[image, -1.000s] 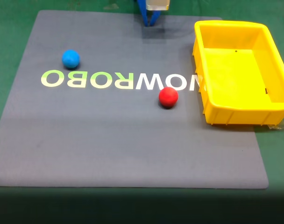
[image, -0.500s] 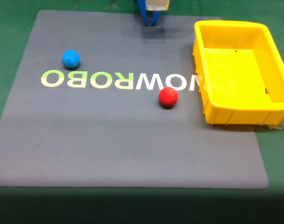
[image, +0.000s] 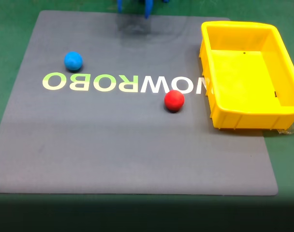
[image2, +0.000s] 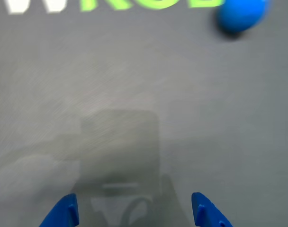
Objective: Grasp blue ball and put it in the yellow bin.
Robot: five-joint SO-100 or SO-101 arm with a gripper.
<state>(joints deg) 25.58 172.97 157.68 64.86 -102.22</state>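
The blue ball [image: 73, 61] rests on the grey mat left of centre in the fixed view, just above the lettering; the wrist view has the blue ball [image2: 239, 16] at its top right. The yellow bin [image: 277, 116] stands empty on the mat's right side. My blue gripper [image: 134, 8] hangs at the mat's far edge, its tips spread apart. In the wrist view the gripper [image2: 134, 210] is open over bare mat, one finger [image2: 63, 215] at the lower left and the other at the lower right, with nothing between them.
A red ball [image: 174, 100] lies near the mat's middle, left of the bin. The grey mat [image: 137, 154] with NOWROBO lettering covers a green table [image: 7, 38]. The gripper's shadow falls on the mat under the arm.
The gripper has opened and shifted left along the far edge of the mat, rising partly out of the fixed view. Both balls and the bin stay put.
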